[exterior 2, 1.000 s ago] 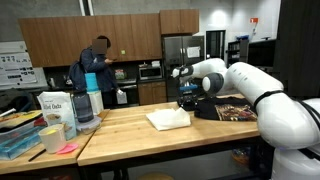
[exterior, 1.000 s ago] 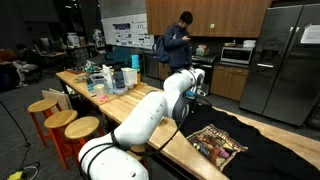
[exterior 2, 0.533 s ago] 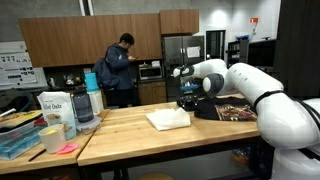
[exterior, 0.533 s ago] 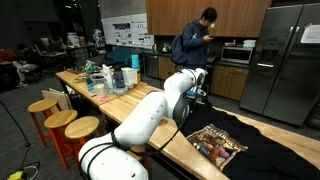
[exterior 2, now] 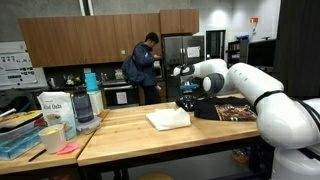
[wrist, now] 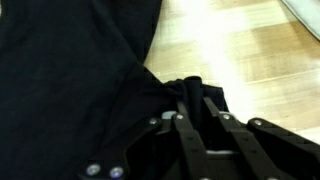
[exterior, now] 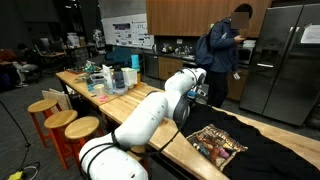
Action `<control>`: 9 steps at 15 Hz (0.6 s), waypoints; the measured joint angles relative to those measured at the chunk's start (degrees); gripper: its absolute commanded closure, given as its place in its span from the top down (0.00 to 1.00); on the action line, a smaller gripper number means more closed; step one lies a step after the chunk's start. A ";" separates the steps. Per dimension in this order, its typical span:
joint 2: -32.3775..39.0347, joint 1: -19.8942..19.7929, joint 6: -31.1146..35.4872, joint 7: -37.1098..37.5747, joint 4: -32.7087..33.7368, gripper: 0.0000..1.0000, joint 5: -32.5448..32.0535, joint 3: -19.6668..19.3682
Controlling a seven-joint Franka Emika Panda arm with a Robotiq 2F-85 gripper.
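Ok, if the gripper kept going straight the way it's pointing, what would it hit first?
The black cloth: the gripper seems to pinch its folded edge, with the wooden table just beneath.

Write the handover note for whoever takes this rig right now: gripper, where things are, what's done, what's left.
Gripper: low at the table, fingers closed on the shirt's edge.
Shirt: black, spread on the table, print up. The wrist view shows the pinched edge bunched up beside bare wood.
White cloth: lies apart from the shirt, untouched.
Done: edge pinched.
Left: shirt not yet lifted or moved.
Note: a person stands in the background near the fridge.
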 measured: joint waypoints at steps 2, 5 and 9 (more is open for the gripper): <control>0.08 -0.47 -0.20 -1.06 0.00 0.00 0.49 0.47; 0.18 -0.93 -0.58 -2.33 0.01 0.01 1.06 0.83; 0.23 -0.99 -0.92 -4.27 0.55 0.01 1.14 1.49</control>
